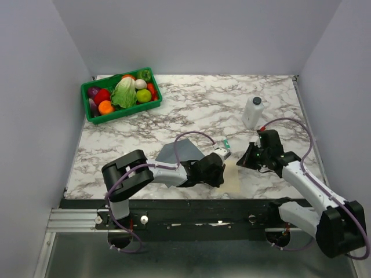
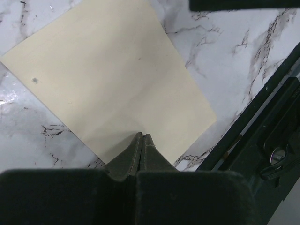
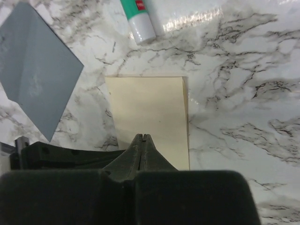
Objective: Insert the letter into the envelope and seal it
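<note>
The thin cream-tan paper letter [image 2: 112,79] looks light, limp and slippery: pinch its edge. The left end effector [image 2: 142,137] and right end effector [image 3: 142,137] sit closed.

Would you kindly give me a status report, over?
Left end effector and right end effector shut, tips over the letter. Letter lies outside the envelope. Glue stick nearby, not blocking.

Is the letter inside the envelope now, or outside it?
Outside. The letter lies flat on the marble table, apart from the grey envelope.
</note>
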`<move>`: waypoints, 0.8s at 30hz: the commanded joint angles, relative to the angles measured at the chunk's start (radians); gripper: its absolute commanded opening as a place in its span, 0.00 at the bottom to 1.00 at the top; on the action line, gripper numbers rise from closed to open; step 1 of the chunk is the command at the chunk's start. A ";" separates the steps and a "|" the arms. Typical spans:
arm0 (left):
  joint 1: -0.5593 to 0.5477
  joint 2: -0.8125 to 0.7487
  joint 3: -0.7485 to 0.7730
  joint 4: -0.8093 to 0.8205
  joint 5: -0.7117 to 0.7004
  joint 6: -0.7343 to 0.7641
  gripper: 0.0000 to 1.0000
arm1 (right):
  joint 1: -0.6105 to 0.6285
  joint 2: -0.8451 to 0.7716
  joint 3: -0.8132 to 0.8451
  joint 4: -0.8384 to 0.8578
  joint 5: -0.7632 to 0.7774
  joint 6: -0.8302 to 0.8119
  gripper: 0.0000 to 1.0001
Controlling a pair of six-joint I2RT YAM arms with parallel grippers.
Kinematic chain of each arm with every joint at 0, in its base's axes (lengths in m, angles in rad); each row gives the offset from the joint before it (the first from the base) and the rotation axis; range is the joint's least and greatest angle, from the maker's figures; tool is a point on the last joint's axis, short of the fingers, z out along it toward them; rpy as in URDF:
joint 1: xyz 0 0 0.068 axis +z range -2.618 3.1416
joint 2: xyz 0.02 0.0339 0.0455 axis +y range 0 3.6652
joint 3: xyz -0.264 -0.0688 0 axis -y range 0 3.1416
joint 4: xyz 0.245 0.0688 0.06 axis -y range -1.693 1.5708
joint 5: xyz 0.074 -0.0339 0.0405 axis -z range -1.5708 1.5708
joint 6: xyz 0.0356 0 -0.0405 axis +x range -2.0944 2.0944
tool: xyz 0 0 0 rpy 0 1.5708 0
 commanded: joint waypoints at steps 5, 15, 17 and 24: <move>-0.007 -0.141 -0.014 -0.032 -0.056 0.002 0.01 | 0.004 0.096 -0.031 0.037 0.004 -0.064 0.01; -0.008 -0.145 -0.062 0.010 -0.021 -0.029 0.04 | 0.005 0.183 -0.038 0.051 0.007 -0.086 0.01; -0.010 -0.139 -0.073 0.033 -0.012 -0.040 0.04 | 0.005 0.186 -0.038 0.049 0.018 -0.087 0.01; -0.048 -0.085 -0.056 0.047 0.028 -0.058 0.04 | 0.004 0.208 -0.041 0.067 0.002 -0.080 0.01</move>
